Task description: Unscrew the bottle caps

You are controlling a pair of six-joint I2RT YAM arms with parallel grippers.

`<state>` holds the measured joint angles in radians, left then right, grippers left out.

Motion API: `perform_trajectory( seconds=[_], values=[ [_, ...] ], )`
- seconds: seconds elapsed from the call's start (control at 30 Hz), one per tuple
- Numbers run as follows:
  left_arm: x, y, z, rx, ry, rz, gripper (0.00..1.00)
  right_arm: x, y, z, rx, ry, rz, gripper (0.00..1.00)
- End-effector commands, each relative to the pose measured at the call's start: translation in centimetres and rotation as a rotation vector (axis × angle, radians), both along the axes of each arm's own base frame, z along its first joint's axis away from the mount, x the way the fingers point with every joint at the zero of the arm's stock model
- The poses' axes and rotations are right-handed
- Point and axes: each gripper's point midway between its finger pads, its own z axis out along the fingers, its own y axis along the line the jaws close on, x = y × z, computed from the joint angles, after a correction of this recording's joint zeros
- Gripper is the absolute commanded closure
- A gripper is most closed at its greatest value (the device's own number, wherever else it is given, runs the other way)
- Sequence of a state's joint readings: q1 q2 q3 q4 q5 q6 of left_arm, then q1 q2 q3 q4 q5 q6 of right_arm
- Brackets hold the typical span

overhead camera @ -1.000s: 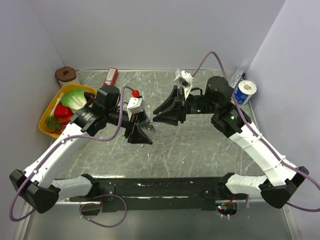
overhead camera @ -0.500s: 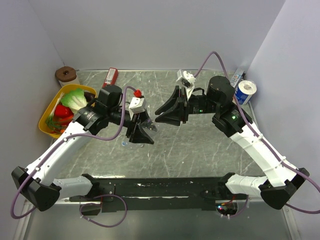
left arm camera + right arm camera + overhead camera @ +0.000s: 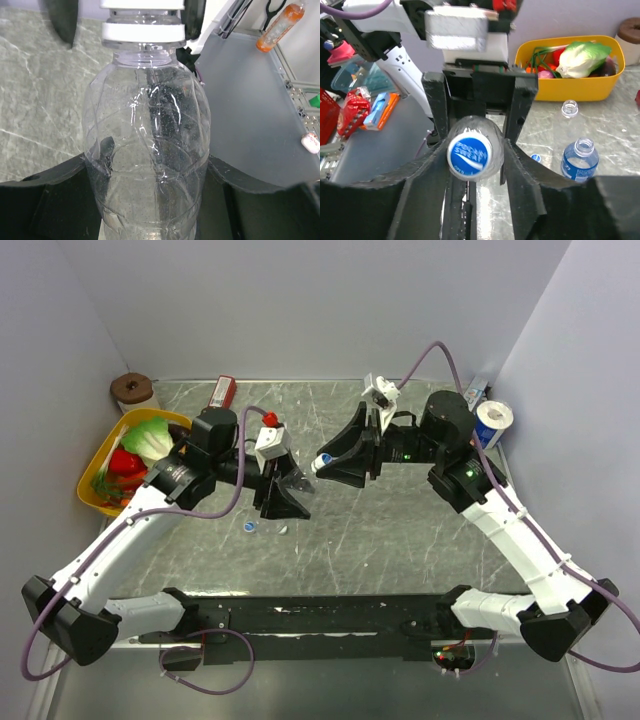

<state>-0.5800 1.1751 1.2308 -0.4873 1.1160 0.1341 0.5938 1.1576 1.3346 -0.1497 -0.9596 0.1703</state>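
Note:
My left gripper (image 3: 287,492) is shut on a clear bottle (image 3: 147,150) and holds it on its side above the table, neck toward the right arm. Its blue-and-white cap (image 3: 469,154) is on the neck and also shows in the top view (image 3: 322,460). My right gripper (image 3: 334,462) is open, with its fingers (image 3: 427,175) on either side of that cap. Two uncapped bottles stand on the table: one with a blue label (image 3: 580,161) and one clear (image 3: 569,107). A loose blue cap (image 3: 249,526) lies below the left gripper.
A yellow basket (image 3: 96,462) of toy vegetables sits at the left edge. A red box (image 3: 222,392) and a brown roll (image 3: 131,390) are at the back left. A toilet roll (image 3: 492,423) stands at the back right. Grey walls close in on three sides.
My left gripper has held the bottle nearly still. The right gripper shifted slightly right. The loose blue cap on the table is still in view.

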Motion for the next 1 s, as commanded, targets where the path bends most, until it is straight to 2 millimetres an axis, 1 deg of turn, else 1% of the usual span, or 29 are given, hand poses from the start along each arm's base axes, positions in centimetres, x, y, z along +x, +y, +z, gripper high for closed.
perform_trajectory(
  seconds=[0.0, 0.03, 0.1, 0.13, 0.23, 0.33, 0.47, 0.5, 0.53, 0.6, 0.63, 0.7, 0.77, 0.8, 0.83, 0.87, 0.9, 0.93, 0.97],
  values=[
    [-0.5, 0.0, 2.1, -0.067, -0.066, -0.021, 0.41, 0.1, -0.6, 0.6, 0.018, -0.031, -0.030, 0.41],
    [-0.5, 0.0, 2.1, -0.067, -0.064, -0.022, 0.41, 0.0, -0.6, 0.6, 0.018, -0.031, -0.029, 0.34],
    [-0.3, 0.0, 2.0, -0.064, -0.066, -0.014, 0.41, -0.2, -0.6, 0.9, 0.027, -0.038, -0.024, 0.29],
    [-0.3, 0.0, 1.9, -0.061, -0.065, -0.011, 0.41, -0.3, -0.7, 1.0, 0.032, -0.038, -0.022, 0.24],
    [-0.2, 0.0, 1.9, -0.059, -0.067, -0.006, 0.41, -0.5, -0.7, 1.2, 0.037, -0.048, -0.016, 0.17],
    [-0.1, 0.1, 1.9, -0.056, -0.075, 0.002, 0.41, -0.3, -0.8, 0.9, 0.023, -0.045, -0.029, 0.09],
    [0.3, 0.2, 1.9, -0.047, -0.093, 0.041, 0.41, -0.2, -1.1, 0.4, 0.000, -0.036, -0.047, 0.05],
    [0.6, 0.3, 1.9, -0.041, -0.096, 0.064, 0.41, -0.2, -1.2, 0.2, -0.007, -0.037, -0.053, 0.04],
    [1.4, 0.4, 1.8, -0.031, -0.107, 0.114, 0.41, 0.1, -1.4, 0.0, -0.019, -0.041, -0.083, 0.02],
    [2.2, 0.4, 1.7, -0.020, -0.113, 0.168, 0.41, 0.4, -2.1, -0.5, -0.048, -0.022, -0.133, 0.01],
    [3.2, 0.6, 1.7, -0.014, -0.128, 0.221, 0.41, 0.7, -2.4, -0.6, -0.061, -0.018, -0.163, 0.00],
    [3.8, 0.6, 1.3, -0.005, -0.127, 0.263, 0.41, 1.7, -3.2, -0.9, -0.093, 0.020, -0.245, 0.01],
    [4.6, 0.8, 1.2, 0.003, -0.138, 0.304, 0.41, 3.0, -4.0, -0.4, -0.090, 0.064, -0.338, 0.00],
    [4.9, 0.7, 1.1, 0.005, -0.133, 0.317, 0.41, 3.3, -4.3, -0.1, -0.080, 0.085, -0.364, 0.00],
    [5.1, 0.8, 1.1, 0.003, -0.130, 0.334, 0.41, 3.6, -4.5, 0.4, -0.054, 0.141, -0.394, 0.01],
    [5.7, 0.8, 0.8, 0.010, -0.135, 0.366, 0.41, 3.9, -4.6, 0.9, -0.034, 0.162, -0.426, 0.02],
    [6.0, 0.7, 0.6, 0.018, -0.135, 0.388, 0.41, 4.8, -5.0, 1.5, -0.003, 0.176, -0.489, 0.02],
    [6.4, 0.7, 0.3, 0.032, -0.138, 0.412, 0.41, 5.0, -4.9, 1.5, 0.024, 0.234, -0.509, 0.04],
    [6.9, 0.8, -0.1, 0.061, -0.144, 0.453, 0.41, 5.1, -4.9, 1.7, 0.043, 0.251, -0.518, 0.06]
  ],
)
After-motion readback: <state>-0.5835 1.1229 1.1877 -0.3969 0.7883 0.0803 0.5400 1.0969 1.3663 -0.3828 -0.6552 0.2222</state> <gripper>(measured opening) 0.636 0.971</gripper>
